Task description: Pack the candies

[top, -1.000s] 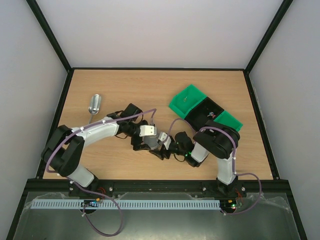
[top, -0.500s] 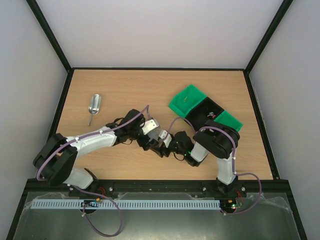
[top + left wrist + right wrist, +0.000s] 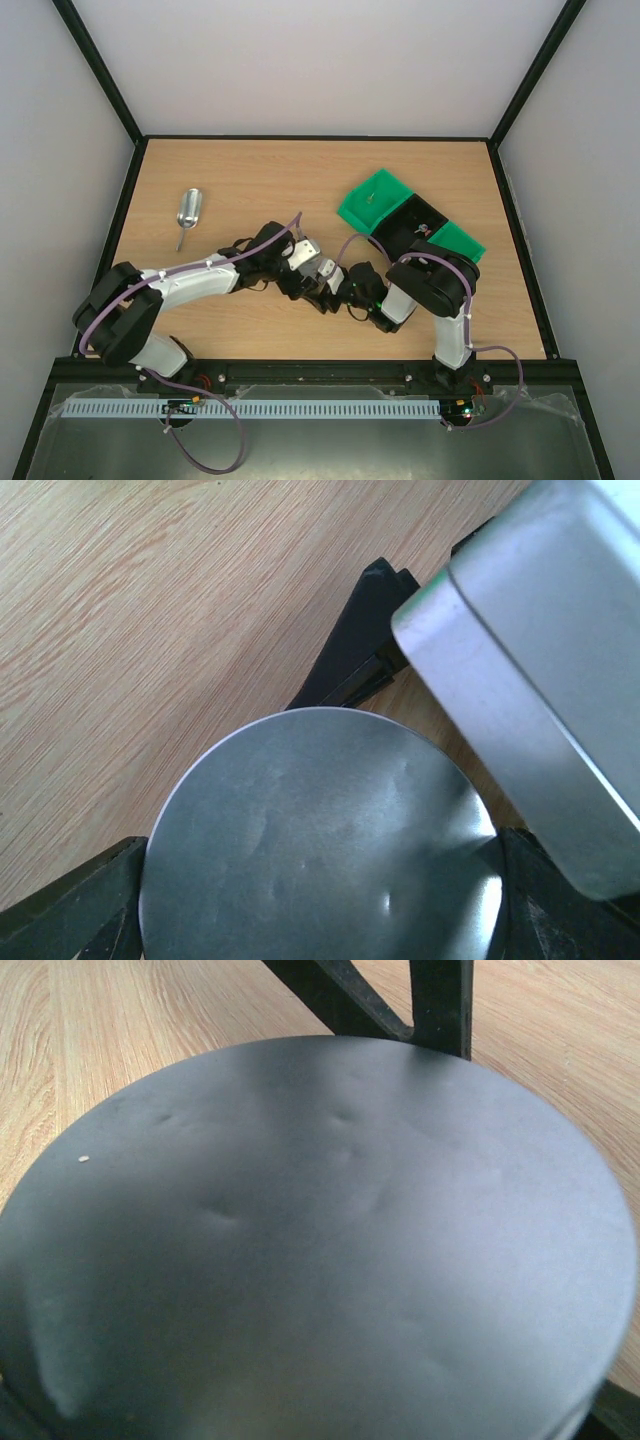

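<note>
On the wooden table (image 3: 250, 180), the candies (image 3: 424, 229) lay in the black bin (image 3: 408, 218) at two o'clock. At centre, the right gripper (image 3: 325, 297) clasped a round tin (image 3: 320, 850) wide; the left gripper (image 3: 303, 285) flanked it with spread jaws, grip unclear.

Matt wood-grain table (image 3: 250, 170), shiny metal scoop (image 3: 188, 210), green plastic bins (image 3: 350, 213), dull metal disc (image 3: 320, 840).

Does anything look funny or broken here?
Yes. The round metal tin in the middle has small dents in its flat face. The metal scoop lies alone at the left, far from the green bins.
</note>
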Controlling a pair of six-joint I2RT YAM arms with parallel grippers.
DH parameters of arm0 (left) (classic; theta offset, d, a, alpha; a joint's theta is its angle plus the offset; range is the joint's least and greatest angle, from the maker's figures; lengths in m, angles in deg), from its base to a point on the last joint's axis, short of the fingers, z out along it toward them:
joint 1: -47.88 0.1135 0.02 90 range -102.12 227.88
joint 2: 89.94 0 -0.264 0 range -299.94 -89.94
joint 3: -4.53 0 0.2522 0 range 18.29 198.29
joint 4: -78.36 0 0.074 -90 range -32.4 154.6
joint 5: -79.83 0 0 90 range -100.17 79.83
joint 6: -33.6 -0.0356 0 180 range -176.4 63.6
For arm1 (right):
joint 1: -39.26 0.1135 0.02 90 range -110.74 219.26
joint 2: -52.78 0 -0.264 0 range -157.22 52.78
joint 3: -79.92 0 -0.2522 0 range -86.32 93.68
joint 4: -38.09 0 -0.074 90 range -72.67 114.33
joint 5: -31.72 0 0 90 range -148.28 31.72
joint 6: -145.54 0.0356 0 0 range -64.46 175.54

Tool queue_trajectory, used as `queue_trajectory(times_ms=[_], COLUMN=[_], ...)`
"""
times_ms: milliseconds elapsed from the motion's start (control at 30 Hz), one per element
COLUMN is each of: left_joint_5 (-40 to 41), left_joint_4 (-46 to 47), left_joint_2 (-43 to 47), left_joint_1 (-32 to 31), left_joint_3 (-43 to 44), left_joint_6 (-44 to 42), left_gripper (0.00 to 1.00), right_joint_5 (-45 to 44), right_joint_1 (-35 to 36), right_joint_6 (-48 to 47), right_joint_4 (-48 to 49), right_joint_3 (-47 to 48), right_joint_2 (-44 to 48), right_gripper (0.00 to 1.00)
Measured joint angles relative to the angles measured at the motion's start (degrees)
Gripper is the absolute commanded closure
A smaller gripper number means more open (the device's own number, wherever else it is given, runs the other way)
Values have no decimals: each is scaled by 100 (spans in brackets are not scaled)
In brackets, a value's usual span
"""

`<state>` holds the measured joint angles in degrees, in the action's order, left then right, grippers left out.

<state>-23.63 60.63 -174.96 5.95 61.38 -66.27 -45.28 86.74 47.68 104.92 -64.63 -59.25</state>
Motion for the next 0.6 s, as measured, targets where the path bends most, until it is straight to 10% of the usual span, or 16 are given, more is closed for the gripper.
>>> queue_trajectory(times_ms=[600], left_joint_5=[-1429], left_joint_4=[-1207], left_joint_2=[-197], left_joint_1=[516], left_joint_3=[455], left_joint_6=[-4238], left_gripper=[1], right_joint_5=[413], right_joint_1=[46], right_joint_6=[-107], right_joint_4=[122], right_joint_3=[-109], right_joint_2=[15], right_gripper=[56])
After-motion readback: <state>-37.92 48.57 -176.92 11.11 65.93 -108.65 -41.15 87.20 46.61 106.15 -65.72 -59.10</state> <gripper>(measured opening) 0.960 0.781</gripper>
